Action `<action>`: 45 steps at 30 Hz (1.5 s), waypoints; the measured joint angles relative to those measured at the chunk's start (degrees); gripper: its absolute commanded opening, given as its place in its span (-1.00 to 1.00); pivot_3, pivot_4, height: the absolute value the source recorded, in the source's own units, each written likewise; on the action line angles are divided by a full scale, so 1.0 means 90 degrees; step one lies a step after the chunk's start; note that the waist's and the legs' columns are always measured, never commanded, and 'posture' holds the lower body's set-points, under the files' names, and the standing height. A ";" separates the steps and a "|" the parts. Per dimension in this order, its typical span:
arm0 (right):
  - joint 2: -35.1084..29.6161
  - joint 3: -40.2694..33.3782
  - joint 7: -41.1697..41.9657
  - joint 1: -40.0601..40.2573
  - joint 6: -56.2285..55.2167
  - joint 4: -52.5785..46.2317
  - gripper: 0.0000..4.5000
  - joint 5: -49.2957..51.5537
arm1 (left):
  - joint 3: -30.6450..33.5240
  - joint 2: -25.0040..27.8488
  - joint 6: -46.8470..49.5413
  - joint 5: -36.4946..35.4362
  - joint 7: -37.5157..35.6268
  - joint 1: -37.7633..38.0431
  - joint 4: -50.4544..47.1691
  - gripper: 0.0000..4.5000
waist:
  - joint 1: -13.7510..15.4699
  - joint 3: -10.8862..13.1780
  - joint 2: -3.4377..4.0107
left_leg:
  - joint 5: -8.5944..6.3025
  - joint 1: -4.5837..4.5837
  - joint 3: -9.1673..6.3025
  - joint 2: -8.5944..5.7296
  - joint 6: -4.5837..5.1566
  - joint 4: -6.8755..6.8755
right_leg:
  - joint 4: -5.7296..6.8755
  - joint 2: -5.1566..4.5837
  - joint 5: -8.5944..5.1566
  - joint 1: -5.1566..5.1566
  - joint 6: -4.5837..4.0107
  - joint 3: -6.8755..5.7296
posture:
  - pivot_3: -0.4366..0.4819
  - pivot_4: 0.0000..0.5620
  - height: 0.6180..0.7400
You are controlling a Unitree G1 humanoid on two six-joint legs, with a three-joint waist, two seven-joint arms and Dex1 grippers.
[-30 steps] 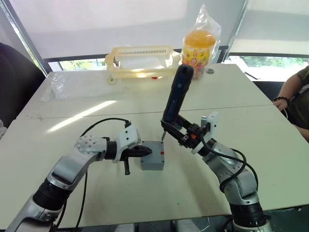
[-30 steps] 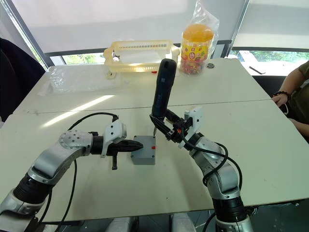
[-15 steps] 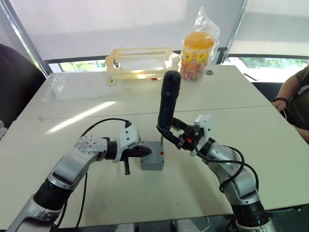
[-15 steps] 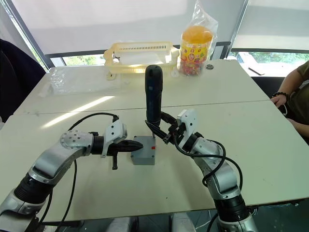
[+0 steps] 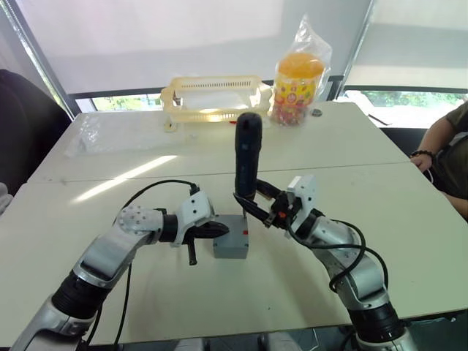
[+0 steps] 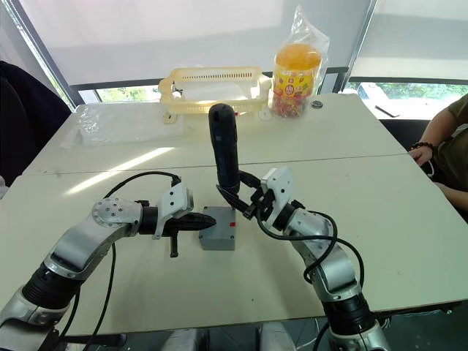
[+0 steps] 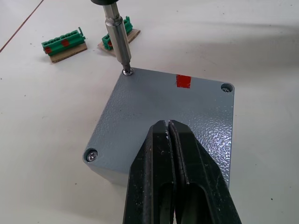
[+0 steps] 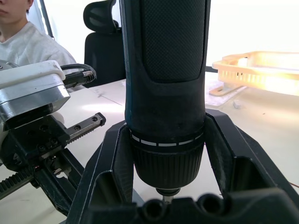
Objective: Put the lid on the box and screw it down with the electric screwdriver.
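Resting mid-table [image 5: 409,241], box [image 5: 232,249] wears its lid [image 7: 159,116]. Right gripper [image 5: 252,207] clamps the upright electric screwdriver [image 5: 246,162], bit seated on a corner screw [image 7: 126,72]. Left gripper [image 7: 169,135], fingers pressed together, touches the lid.

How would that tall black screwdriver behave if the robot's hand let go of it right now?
The electric screwdriver would probably topple: it stands nearly upright, touching the lid through a thin metal bit at one corner screw, with the right gripper clamped low on the barrel. Being round and long, it would likely roll on the table. It looks rigid, not floppy.
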 measured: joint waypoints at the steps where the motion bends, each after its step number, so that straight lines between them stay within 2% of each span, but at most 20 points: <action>1: 0.0000 0.0020 0.0000 0.0027 -0.0055 0.0005 -0.21 -0.0037 | 0.0000 -0.0001 0.0000 0.0006 0.0001 0.0005 0.0000 -1.00 | 0.0000 -0.0006 0.0000 | 0.0000 0.0000 0.0000 0.0000 0.0000 0.0000 | 0.0000 0.0000 0.0000 0.0000 0.0000 0.0000 | -0.05 -0.47 1.00; 12: 0.0006 0.0098 0.0006 0.0206 -0.0475 0.0165 -0.21 -0.0129 | 0.0000 0.0000 -0.0004 0.0105 0.0003 0.0087 -0.0004 -1.00 | -0.0001 -0.0077 -0.0005 | -0.0003 0.0024 0.0000 0.0001 0.0003 -0.0009 | -0.0006 0.0000 -0.0022 0.0024 -0.0024 -0.0001 | -0.05 -0.47 1.00; 45: 0.0107 0.0126 -0.0005 0.0177 -0.0680 0.0508 -0.21 -0.0218 | 0.0000 -0.0007 0.0010 0.0232 -0.0001 0.0146 -0.0017 -1.00 | 0.0008 -0.0125 -0.0034 | -0.0006 0.0102 -0.0001 0.0002 0.0003 -0.0057 | -0.0021 -0.0013 -0.0078 0.0082 -0.0060 0.0001 | -0.05 -0.47 1.00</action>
